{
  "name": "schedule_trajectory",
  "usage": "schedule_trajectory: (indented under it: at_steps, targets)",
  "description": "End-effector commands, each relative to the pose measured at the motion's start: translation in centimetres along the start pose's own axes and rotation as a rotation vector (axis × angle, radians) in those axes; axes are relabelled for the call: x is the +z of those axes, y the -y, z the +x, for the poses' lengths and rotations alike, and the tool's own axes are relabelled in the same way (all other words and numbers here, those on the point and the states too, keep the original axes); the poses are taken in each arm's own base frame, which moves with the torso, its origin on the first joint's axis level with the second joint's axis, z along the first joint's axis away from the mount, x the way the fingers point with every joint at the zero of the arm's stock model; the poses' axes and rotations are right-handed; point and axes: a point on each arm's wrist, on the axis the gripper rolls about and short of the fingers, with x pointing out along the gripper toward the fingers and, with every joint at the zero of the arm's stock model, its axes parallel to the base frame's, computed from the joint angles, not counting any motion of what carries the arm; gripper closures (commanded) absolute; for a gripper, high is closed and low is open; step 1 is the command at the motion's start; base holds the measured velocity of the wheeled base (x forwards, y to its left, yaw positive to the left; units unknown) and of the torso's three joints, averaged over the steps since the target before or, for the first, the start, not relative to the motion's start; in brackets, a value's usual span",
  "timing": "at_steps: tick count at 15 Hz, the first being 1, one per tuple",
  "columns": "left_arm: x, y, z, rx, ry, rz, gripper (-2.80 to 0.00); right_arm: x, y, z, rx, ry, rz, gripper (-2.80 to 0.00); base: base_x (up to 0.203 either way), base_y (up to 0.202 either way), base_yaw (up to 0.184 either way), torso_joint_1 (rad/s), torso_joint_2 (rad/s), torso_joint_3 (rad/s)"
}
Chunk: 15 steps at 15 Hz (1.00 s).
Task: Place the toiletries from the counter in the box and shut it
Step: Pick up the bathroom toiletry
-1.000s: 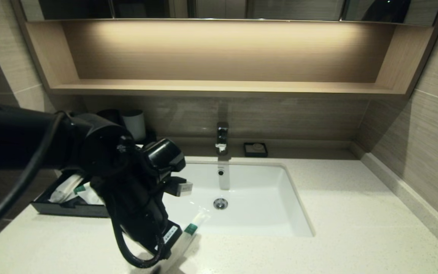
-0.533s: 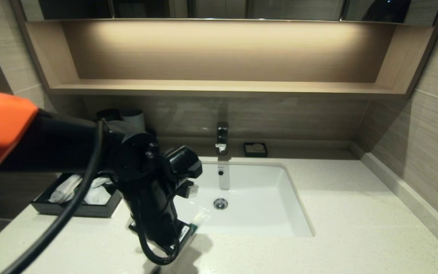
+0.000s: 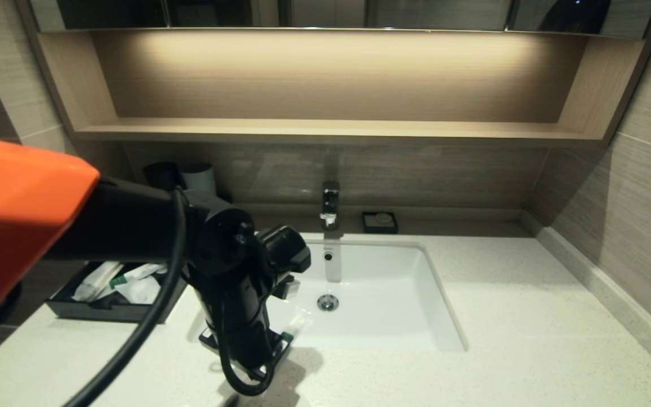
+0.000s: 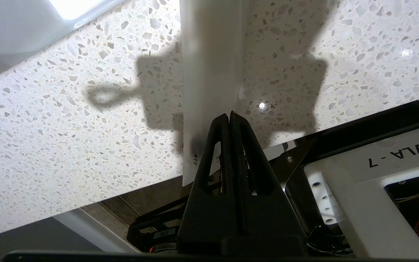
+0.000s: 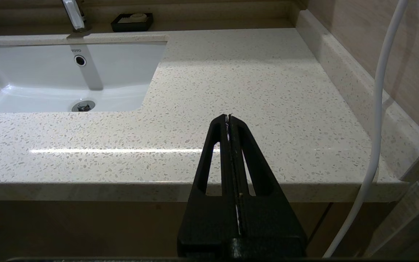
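The left gripper had its jaws closed on the end of a thin, light, floppy sachet lying on the tabletop by the sink, likely slippery, while the right gripper sat closed.

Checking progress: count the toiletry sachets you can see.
4, possibly more hidden behind the arm: three sachets in the open box, one sachet pinched by the shut left gripper by the sink.
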Motion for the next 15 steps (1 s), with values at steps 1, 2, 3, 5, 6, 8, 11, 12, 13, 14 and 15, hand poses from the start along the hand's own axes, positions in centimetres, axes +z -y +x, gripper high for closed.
schedule_trajectory:
  at_steps: [1, 2, 3, 5, 6, 8, 11, 12, 13, 14, 15]
  targets:
    - [0.0, -0.1, 0.0, 0.022, -0.001, -0.003, 0.0, 0.0, 0.0, 0.0, 0.0, -0.001, 0.0, 0.0, 0.0, 0.0, 0.0, 0.0, 0.0, 0.0]
    - [0.0, -0.1, 0.0, 0.025, 0.0, -0.005, 0.0, 0.0, 0.0, 0.0, 0.0, 0.0, 0.0, 0.0, 0.0, 0.0, 0.0, 0.0, 0.0, 0.0]
    - [0.0, -0.1, 0.0, 0.027, -0.001, -0.015, 0.0, 0.0, 0.0, 0.0, 0.0, -0.001, 0.0, 0.0, 0.0, 0.0, 0.0, 0.0, 0.0, 0.0]
    - [0.0, -0.1, 0.1, 0.027, -0.001, -0.031, -2.8, 0.0, 0.0, 0.0, 0.0, -0.001, 0.0, 0.0, 0.0, 0.0, 0.0, 0.0, 0.0, 0.0]
    - [0.0, -0.1, 0.1, 0.027, -0.001, -0.036, -2.8, 0.0, 0.0, 0.0, 0.0, -0.001, 0.0, 0.0, 0.0, 0.0, 0.0, 0.0, 0.0, 0.0]
    - [0.0, -0.1, 0.2, 0.028, -0.007, -0.053, -2.8, 0.0, 0.0, 0.0, 0.0, -0.001, 0.0, 0.0, 0.0, 0.0, 0.0, 0.0, 0.0, 0.0]
    - [0.0, -0.1, 0.4, 0.029, -0.015, -0.058, -2.8, 0.0, 0.0, 0.0, 0.0, -0.001, 0.0, 0.0, 0.0, 0.0, 0.0, 0.0, 0.0, 0.0]
    - [0.0, -0.1, 0.6, 0.031, -0.022, -0.06, -2.8, 0.0, 0.0, 0.0, 0.0, -0.001, 0.0, 0.0, 0.0, 0.0, 0.0, 0.0, 0.0, 0.0]
    - [0.0, -0.1, 0.8, 0.032, -0.029, -0.063, -2.8, 0.0, 0.0, 0.0, 0.0, 0.0, 0.0, 0.0, 0.0, 0.0, 0.0, 0.0, 0.0, 0.0]
    - [0.1, 0.0, 1.0, 0.033, -0.035, -0.071, -2.8, 0.0, 0.0, 0.0, 0.0, -0.001, 0.0, 0.0, 0.0, 0.0, 0.0, 0.0, 0.0, 0.0]
    - [0.1, -0.1, 1.3, 0.035, -0.042, -0.084, -2.8, 0.0, 0.0, 0.0, 0.0, -0.001, 0.0, 0.0, 0.0, 0.0, 0.0, 0.0, 0.0, 0.0]
